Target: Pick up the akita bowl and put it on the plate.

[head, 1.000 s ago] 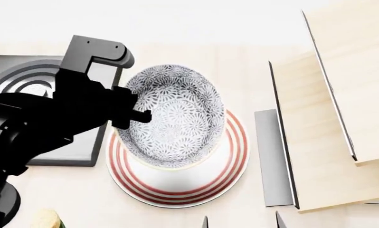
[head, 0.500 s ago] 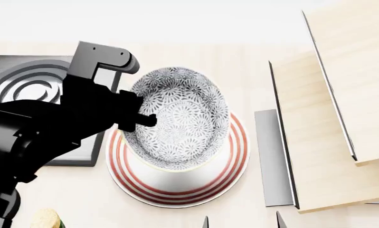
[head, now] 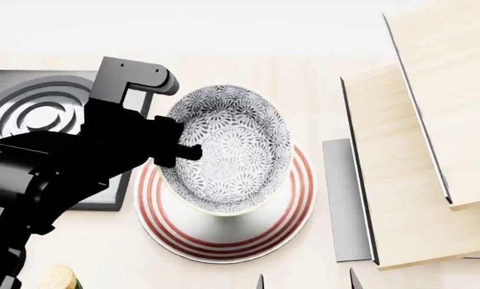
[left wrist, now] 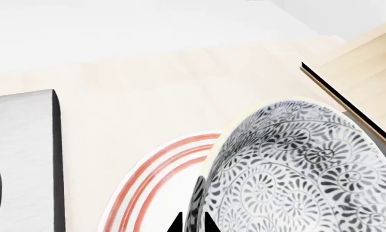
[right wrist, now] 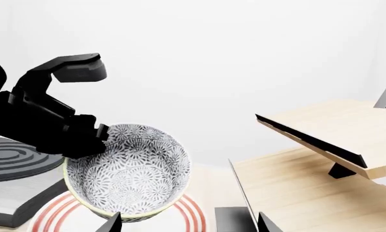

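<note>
The akita bowl, patterned grey and white with a cream rim, hangs tilted over the plate, a white disc with red rings. My left gripper is shut on the bowl's left rim. In the left wrist view the two dark fingertips pinch the bowl's wall between them, with the plate's rings below. The right wrist view shows the bowl held above the plate. My right gripper is open, near the table's front and holding nothing; its tips peek in at the head view's lower edge.
A dark grey square stove with raised rings lies left of the plate. A wooden cabinet with an open door fills the right, a grey panel beside it. A yellowish object sits at the front left.
My left arm has shifted slightly right with the bowl, so the bowl sits more squarely over the plate. The right gripper has not moved.
</note>
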You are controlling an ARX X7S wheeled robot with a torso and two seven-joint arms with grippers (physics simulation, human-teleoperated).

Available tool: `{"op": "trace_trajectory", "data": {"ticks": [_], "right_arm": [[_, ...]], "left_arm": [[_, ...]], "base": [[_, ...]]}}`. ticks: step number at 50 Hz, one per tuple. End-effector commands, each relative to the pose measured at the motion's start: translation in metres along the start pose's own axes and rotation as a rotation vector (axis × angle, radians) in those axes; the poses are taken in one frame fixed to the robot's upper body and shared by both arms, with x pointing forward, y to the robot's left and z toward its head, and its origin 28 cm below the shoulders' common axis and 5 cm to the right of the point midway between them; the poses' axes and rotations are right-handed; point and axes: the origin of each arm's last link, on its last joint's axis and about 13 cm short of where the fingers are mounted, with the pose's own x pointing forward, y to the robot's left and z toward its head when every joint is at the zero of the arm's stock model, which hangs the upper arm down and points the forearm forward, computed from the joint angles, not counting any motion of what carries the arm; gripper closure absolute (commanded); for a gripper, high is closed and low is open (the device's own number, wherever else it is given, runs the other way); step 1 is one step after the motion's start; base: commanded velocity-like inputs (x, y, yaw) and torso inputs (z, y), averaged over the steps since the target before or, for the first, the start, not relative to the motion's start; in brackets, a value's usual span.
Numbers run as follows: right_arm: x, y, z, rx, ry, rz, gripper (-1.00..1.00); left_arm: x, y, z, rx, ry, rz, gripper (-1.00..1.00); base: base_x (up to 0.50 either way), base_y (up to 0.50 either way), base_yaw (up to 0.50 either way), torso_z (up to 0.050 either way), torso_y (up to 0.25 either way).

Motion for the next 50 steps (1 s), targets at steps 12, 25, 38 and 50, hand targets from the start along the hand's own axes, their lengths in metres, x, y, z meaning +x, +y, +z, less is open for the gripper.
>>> {"op": "trace_trajectory", "data": {"ticks": [12, 25, 38, 50], "right_arm": [[0.0, 0.0, 0.0, 0.002, 0.0, -0.001, -1.0], [0.0, 0.0, 0.0, 0.0, 0.0, 0.001, -1.0], [-0.001, 0.001, -0.001, -0.004, 0.003, 0.005, -1.0], [0.0, 0.001, -0.001, -0.004, 0.004, 0.006, -1.0]], "left_arm": [[0.001, -0.004, -0.004, -0.022, 0.028, -0.035, 1.0], [0.007, -0.002, -0.009, -0.068, 0.05, -0.033, 1.0], [0.014, 0.003, -0.015, -0.384, 0.065, -0.005, 1.0], [0.014, 0.002, -0.031, -0.438, 0.139, 0.058, 1.0]], "base": [[0.0, 0.0, 0.0, 0.0, 0.001], [0.0, 0.0, 0.0, 0.0, 0.0], [0.0, 0.0, 0.0, 0.0, 0.001], [0.0, 0.0, 0.0, 0.0, 0.0]]}}
